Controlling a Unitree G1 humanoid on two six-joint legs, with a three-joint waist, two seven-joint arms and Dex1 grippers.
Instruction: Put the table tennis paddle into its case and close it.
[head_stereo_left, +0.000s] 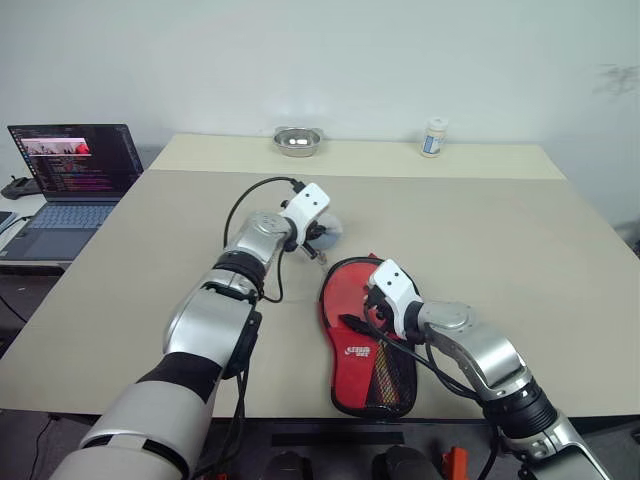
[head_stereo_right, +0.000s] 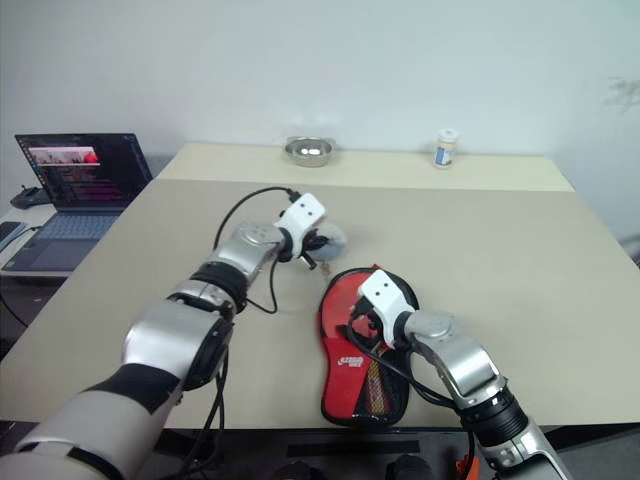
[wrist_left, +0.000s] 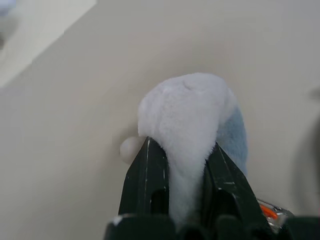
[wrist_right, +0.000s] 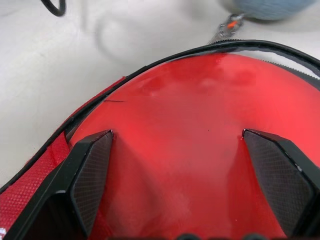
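Note:
The case (head_stereo_left: 372, 375), red with a white logo and black mesh, lies flat near the table's front edge. Its black zipper rim (wrist_right: 250, 47) stands open around the round end. The table tennis paddle (wrist_right: 190, 125) rests inside, its red blade showing; the handle is hidden. My right gripper (wrist_right: 177, 132) rests open on the case over the blade, fingers wide apart. Beyond the case's far end, my left gripper (wrist_left: 181, 145) is shut on a fluffy white-and-blue pom-pom (wrist_left: 187, 110), which hangs from a small metal and orange pull (wrist_right: 227, 25) at the case's rim.
An open laptop (head_stereo_left: 75, 165) sits on a side table to the left. A metal bowl (head_stereo_left: 297, 140) and a small white bottle (head_stereo_left: 434, 137) stand at the far edge of the beige table (head_stereo_left: 500, 230). A black cable loops over my left wrist.

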